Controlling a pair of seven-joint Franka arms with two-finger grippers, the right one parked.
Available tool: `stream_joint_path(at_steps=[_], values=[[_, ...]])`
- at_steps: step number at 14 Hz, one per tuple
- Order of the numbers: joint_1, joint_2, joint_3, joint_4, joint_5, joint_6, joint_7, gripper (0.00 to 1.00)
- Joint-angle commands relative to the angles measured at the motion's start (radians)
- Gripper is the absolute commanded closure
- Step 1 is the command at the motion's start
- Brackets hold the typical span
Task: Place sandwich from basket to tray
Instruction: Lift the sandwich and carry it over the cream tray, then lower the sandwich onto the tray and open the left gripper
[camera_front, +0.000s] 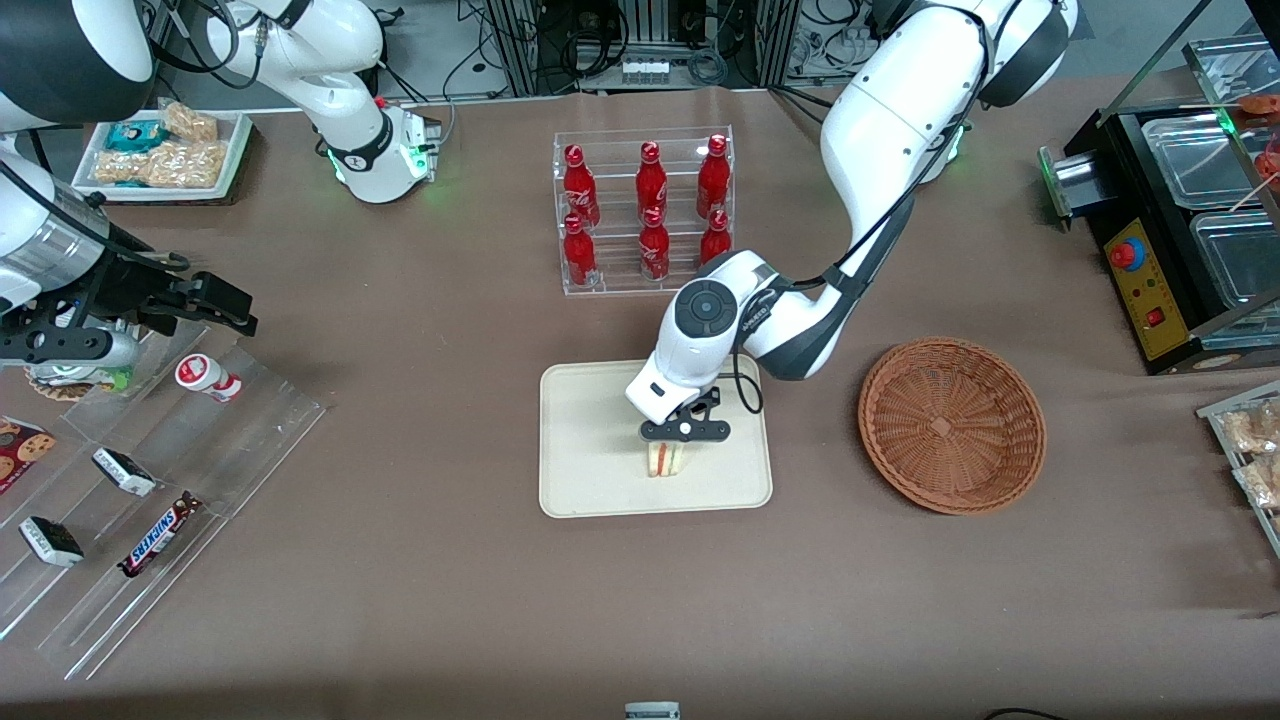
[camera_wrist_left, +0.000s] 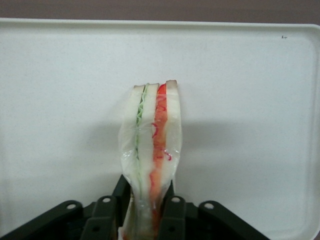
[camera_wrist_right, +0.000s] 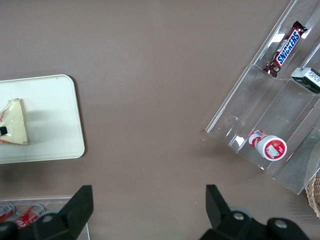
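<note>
Sandwich (camera_wrist_left: 152, 150) stands on edge on the tray (camera_front: 590, 480), being released at its upper edge by the gripper (camera_front: 683, 432); the basket (camera_front: 950, 425) sits empty nearby. Opening gently, then drawing away, should keep it from toppling.

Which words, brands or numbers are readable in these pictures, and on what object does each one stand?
"SNICKERS": on the chocolate bar lying on the clear acrylic rack.
Red bottles: white script, too small to read.
Yellow control panel: print unreadable.
Sandwich, being released by the pincer on the tray: no text.
</note>
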Motion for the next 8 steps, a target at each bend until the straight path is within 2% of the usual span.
stream_joint_path(at_steps=[1,4,8], values=[[-0.005,-0.033,0.009,0.025,0.029,-0.022,-0.029,0.00],[0.007,-0.158,0.017,0.026,0.029,-0.131,-0.015,0.00],[0.012,-0.317,0.072,0.028,0.027,-0.304,-0.014,0.00]])
